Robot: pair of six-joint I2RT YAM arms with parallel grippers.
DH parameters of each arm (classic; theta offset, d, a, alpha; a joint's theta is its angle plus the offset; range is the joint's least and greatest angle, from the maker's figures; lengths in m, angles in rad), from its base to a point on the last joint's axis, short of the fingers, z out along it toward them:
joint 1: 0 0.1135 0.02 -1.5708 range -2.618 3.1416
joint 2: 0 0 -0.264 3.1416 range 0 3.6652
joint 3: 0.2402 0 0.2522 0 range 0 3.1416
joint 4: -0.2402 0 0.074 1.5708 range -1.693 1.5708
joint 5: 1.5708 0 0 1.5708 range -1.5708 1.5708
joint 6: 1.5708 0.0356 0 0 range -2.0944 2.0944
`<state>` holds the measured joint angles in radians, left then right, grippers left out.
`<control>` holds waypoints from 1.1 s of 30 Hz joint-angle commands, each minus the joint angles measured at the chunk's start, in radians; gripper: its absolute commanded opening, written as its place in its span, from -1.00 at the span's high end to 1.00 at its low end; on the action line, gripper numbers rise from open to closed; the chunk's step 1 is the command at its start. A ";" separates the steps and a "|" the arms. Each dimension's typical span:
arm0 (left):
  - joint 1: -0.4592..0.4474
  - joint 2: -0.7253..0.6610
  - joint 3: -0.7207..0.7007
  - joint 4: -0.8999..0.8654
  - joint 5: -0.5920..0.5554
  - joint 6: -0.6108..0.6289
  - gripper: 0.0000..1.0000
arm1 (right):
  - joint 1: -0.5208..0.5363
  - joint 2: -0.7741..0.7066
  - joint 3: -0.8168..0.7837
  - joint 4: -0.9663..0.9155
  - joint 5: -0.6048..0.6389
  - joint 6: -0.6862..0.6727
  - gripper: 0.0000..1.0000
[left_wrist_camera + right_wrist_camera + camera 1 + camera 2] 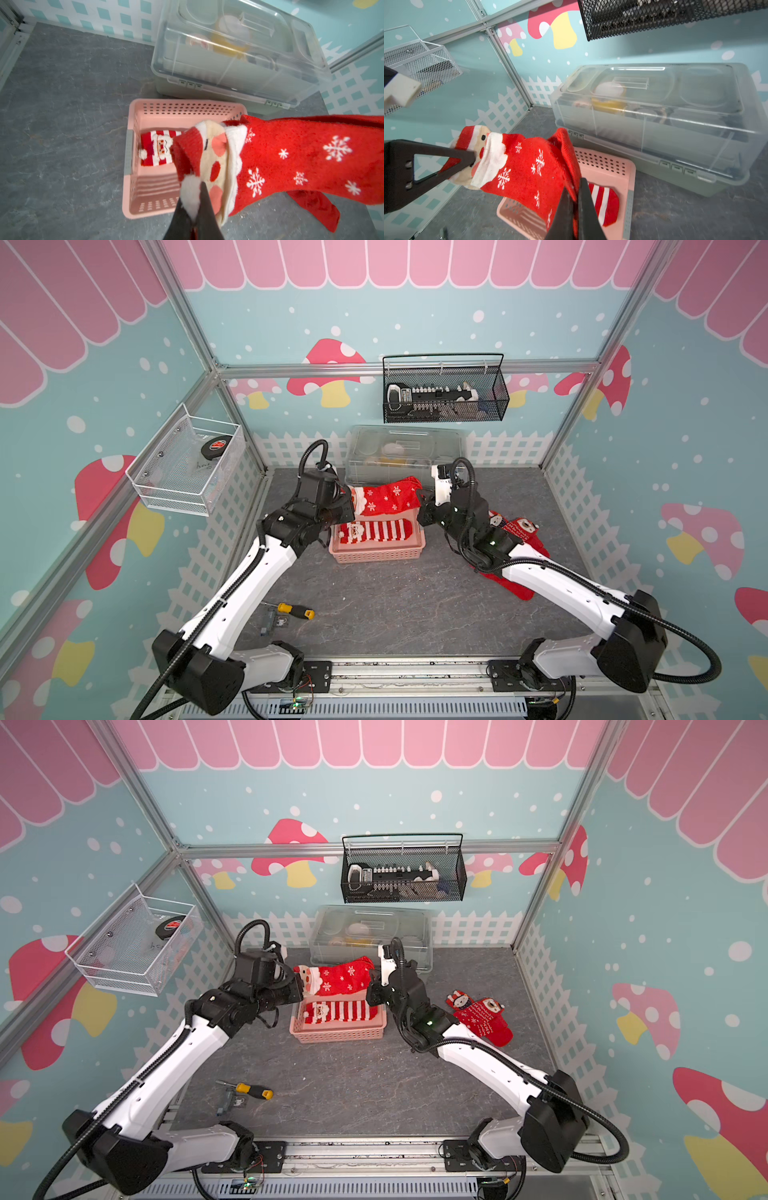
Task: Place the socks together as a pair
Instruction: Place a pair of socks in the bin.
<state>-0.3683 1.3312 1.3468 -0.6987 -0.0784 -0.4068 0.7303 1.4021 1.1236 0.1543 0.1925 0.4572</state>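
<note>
In both top views, the snowflake sock [386, 497] hung stretched above the pink basket [374, 559]. The left gripper [352, 506] was clenched on its Santa cuff and the right gripper [420, 501] on its toe, with both arms bent inward. In the left wrist view, the striped sock [158, 148] lay inside the basket. In the right wrist view, the jaws pinched red fabric.

Snowflake sock [386, 497] stretched aloft, striped sock [376, 531] in basket [374, 558], other socks [482, 1017] aside

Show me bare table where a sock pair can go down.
Widest free patch: grey table between the pink basket, the screwdriver and the front rail. Crowded: over the basket, where the snowflake sock hangs, and at the loose socks to its right.
</note>
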 commanded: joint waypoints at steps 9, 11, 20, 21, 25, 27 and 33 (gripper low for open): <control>0.040 0.239 -0.009 -0.032 -0.049 0.133 1.00 | -0.043 0.252 0.018 -0.012 -0.057 0.024 1.00; 0.040 0.271 -0.005 -0.034 -0.047 0.138 1.00 | -0.044 0.286 0.025 -0.024 -0.072 0.040 1.00; 0.039 0.360 0.006 -0.051 -0.070 0.141 1.00 | -0.044 0.411 0.033 0.020 -0.054 0.070 1.00; 0.040 0.365 0.007 -0.050 -0.080 0.139 1.00 | -0.044 0.418 0.029 0.029 -0.041 0.065 1.00; 0.040 0.381 0.013 -0.050 -0.106 0.139 1.00 | -0.042 0.433 -0.016 0.150 -0.056 0.046 1.00; 0.042 0.387 0.021 -0.050 -0.104 0.129 1.00 | -0.042 0.448 -0.022 0.174 -0.035 0.045 1.00; 0.061 0.399 0.041 -0.049 -0.056 0.130 0.83 | -0.042 0.476 -0.030 0.235 -0.021 0.083 0.97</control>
<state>-0.3248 1.7191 1.3521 -0.7330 -0.1436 -0.2867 0.6880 1.8622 1.1076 0.3164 0.1535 0.5209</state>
